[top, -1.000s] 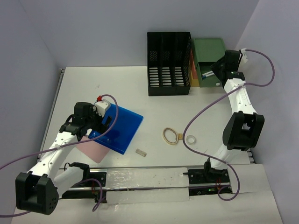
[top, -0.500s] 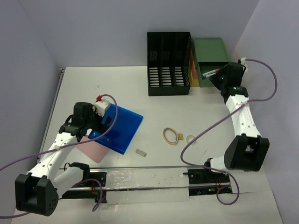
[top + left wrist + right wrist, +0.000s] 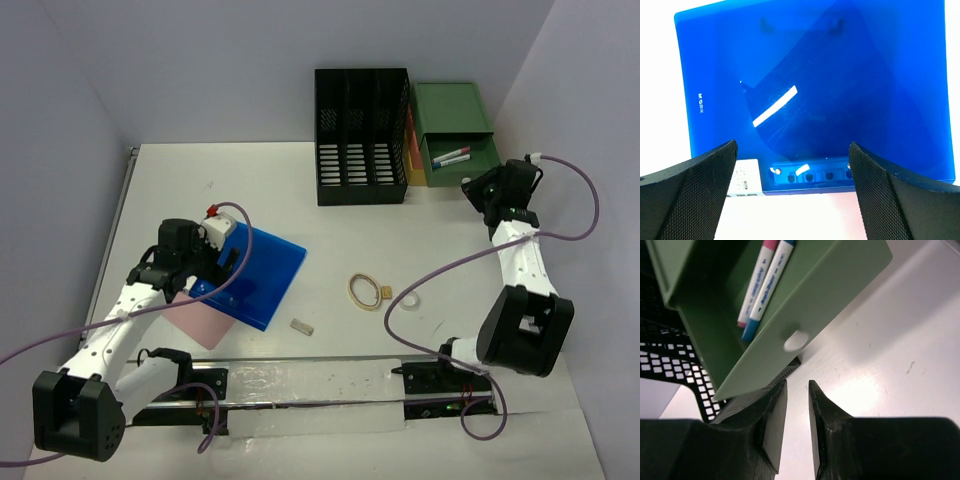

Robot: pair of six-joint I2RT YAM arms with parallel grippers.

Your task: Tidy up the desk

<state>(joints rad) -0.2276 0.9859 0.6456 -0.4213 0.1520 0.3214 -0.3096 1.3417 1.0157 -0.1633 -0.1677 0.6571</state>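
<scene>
The white desk (image 3: 250, 190) carries a blue plastic folder (image 3: 255, 272) lying on a pink sheet (image 3: 195, 315) at the left. My left gripper (image 3: 225, 262) hovers over the folder's near edge, open wide and empty. In the left wrist view the left gripper (image 3: 792, 146) frames the folder's clip strip (image 3: 812, 176). My right gripper (image 3: 470, 190) is just in front of the pulled-out green drawer (image 3: 458, 155), which holds two pens (image 3: 450, 157). In the right wrist view the right gripper (image 3: 796, 385) has a narrow gap with nothing in it, below the drawer's knob (image 3: 796, 340).
A black slotted file rack (image 3: 362, 135) stands at the back beside the drawer unit. A rubber-band ring (image 3: 364, 291), a small block (image 3: 385, 293), a white ring (image 3: 409, 298) and an eraser (image 3: 302, 325) lie mid-desk. A metal rail (image 3: 300, 360) runs along the near edge.
My right gripper has pulled back out of the green drawer, to the right and nearer, leaving the pens inside. The left arm has not moved.
</scene>
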